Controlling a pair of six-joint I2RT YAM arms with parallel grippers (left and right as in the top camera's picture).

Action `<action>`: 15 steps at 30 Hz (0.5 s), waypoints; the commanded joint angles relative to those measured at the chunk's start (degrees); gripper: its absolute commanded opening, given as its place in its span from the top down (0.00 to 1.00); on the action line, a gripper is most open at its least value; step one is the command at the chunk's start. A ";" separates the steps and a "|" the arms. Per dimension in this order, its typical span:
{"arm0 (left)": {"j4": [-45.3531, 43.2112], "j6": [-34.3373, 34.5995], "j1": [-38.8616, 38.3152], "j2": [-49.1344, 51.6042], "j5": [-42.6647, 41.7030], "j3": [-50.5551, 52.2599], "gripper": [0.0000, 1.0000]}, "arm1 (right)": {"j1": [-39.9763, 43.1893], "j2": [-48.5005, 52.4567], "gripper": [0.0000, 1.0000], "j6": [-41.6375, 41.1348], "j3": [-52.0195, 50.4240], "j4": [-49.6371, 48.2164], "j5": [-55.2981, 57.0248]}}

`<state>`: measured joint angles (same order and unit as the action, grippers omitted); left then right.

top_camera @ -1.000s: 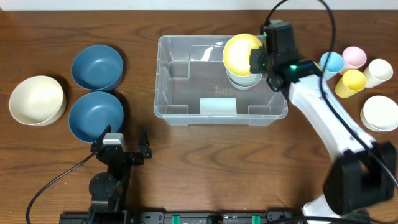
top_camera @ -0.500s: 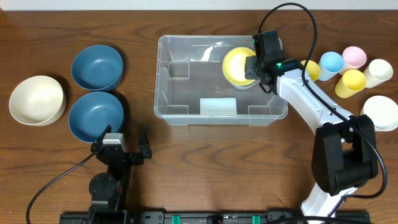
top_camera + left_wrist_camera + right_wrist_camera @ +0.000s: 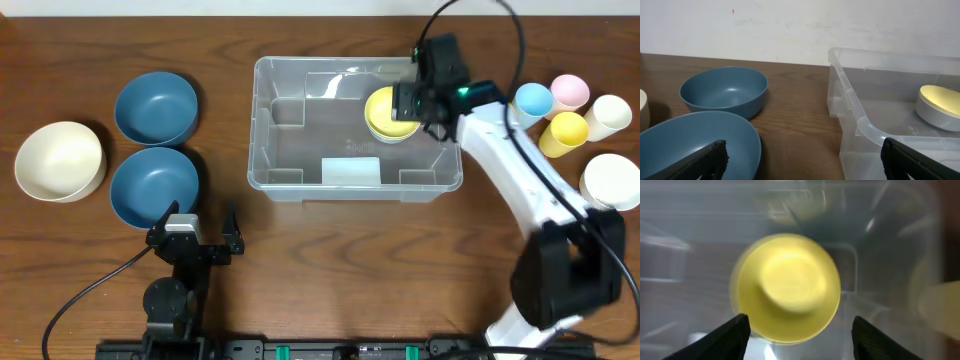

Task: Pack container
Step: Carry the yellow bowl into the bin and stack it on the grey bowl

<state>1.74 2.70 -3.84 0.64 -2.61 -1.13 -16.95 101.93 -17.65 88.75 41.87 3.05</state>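
Note:
The clear plastic container (image 3: 300,150) stands mid-table, its near corner showing in the left wrist view (image 3: 860,120). At its back right a yellow bowl (image 3: 388,110) rests on a pale grey bowl; the same yellow bowl (image 3: 786,287) fills the right wrist view and shows at the right of the left wrist view (image 3: 940,96). My right gripper (image 3: 412,103) hovers just over it, open, its fingers apart on both sides of the bowl (image 3: 800,340) and touching nothing. Near the front edge my left gripper (image 3: 196,226) stands wide open and empty (image 3: 805,165).
Two blue bowls (image 3: 156,107) (image 3: 154,185) and a cream bowl (image 3: 60,160) sit left of the container. To its right stand blue (image 3: 533,100), pink (image 3: 570,90), yellow (image 3: 566,132) and cream (image 3: 608,115) cups and a white bowl (image 3: 612,180).
My right gripper has gone from shut to open and let go of the yellow bowl, which now sits lower inside the container. The left arm has not moved.

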 commanded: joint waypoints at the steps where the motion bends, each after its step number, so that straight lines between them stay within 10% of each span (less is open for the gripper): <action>1: 2.29 -0.96 0.28 -0.04 1.11 0.90 0.02 | 0.98 -8.50 0.32 -3.69 6.25 4.87 -1.25; 15: 2.29 -0.96 0.28 -0.04 1.11 0.90 0.02 | 32.13 -19.26 0.18 -14.93 7.37 33.66 0.68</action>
<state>1.72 2.70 -3.84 0.64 -2.61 -1.13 9.04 82.78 -30.09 96.62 73.12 3.25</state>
